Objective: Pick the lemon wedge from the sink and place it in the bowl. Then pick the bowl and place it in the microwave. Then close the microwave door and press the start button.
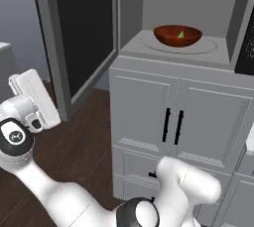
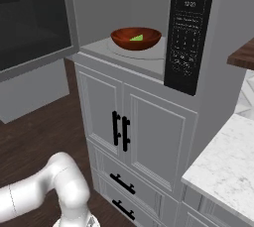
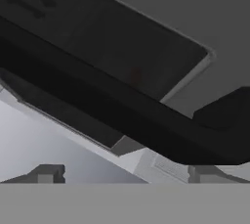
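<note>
Grey cabinetry [image 1: 188, 117] fills the simulated kitchen, with the microwave [image 1: 183, 18] set open above two cabinet doors with black handles. Inside it, well ahead of and above the hand [image 3: 122, 175], the bowl [image 1: 177, 35] sits on the turntable with the lemon wedge [image 1: 181, 34] resting in it. The microwave door [image 1: 82, 37] stands swung wide, its dark glass directly in front of the hand and close to it; the hand view looks straight onto the window and frame. The hand's two fingers are spread to their full width and hold nothing.

By the look of it, the door has yet to be closed and the start button on the dark control strip [image 2: 187, 32] pressed. The risks lie in the push: spread fingers could slide across the smooth glass or catch the frame edge, and a push near the hinge side would likely move the door little. A swing too brisk might jolt the cabinet and shift the bowl, while a half-closed door would probably leave the start press without effect.
</note>
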